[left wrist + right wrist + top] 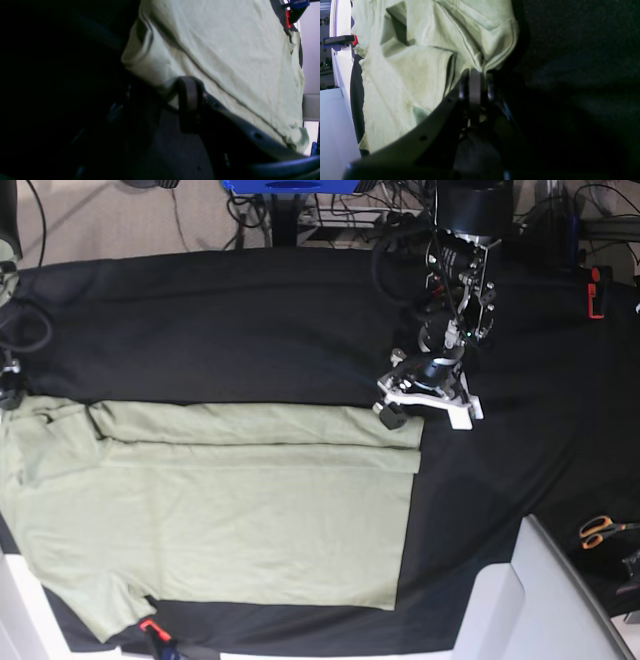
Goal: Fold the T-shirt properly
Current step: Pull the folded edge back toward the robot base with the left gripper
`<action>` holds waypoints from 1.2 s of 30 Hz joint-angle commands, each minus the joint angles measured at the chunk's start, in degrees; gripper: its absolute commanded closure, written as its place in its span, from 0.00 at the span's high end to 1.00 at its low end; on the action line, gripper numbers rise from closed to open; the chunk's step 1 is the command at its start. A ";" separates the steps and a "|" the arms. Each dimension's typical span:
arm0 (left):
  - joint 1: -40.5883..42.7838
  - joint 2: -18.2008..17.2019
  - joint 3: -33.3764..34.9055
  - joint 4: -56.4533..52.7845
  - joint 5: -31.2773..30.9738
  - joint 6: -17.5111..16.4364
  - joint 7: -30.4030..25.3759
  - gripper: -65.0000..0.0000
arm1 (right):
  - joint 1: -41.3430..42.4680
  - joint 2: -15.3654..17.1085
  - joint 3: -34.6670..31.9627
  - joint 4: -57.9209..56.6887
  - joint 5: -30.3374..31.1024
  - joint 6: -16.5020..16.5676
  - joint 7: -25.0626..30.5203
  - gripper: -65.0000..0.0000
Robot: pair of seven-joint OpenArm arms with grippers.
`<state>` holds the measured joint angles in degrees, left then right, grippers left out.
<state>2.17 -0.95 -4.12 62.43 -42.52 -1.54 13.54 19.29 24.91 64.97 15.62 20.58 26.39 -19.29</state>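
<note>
On the black-clothed table (250,320), the T-shirt (230,510) is lying flat with its far edge folded over. Both hands are at that edge: left hand (188,93) still part open at the hem corner, right hand (475,82) clamped tight. Once both grip it, they should lift evenly, keeping the cloth taut.

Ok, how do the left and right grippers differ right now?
The left gripper is still part open around the T-shirt at the hem-end corner of its folded edge; the right gripper pinches near the sleeve. In the base view the left arm shows fully, the right arm barely. Only the right is closed on fabric.
</note>
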 commanded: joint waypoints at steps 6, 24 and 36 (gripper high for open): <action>-1.78 0.73 0.03 -1.29 0.63 1.85 3.21 0.35 | 0.27 1.51 -0.13 0.43 -0.49 -0.15 -0.10 0.00; -6.00 2.93 -7.00 -10.96 0.90 2.11 1.62 0.01 | -0.43 1.51 -0.22 0.43 -0.49 -0.15 -0.10 0.00; 1.47 3.02 -7.62 3.98 0.63 2.11 7.87 0.00 | -2.81 1.42 -0.13 11.50 -0.58 0.03 -4.93 0.00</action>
<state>3.75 2.24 -11.57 66.06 -42.24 -0.01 21.15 15.49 24.45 64.64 26.11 19.00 25.89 -25.89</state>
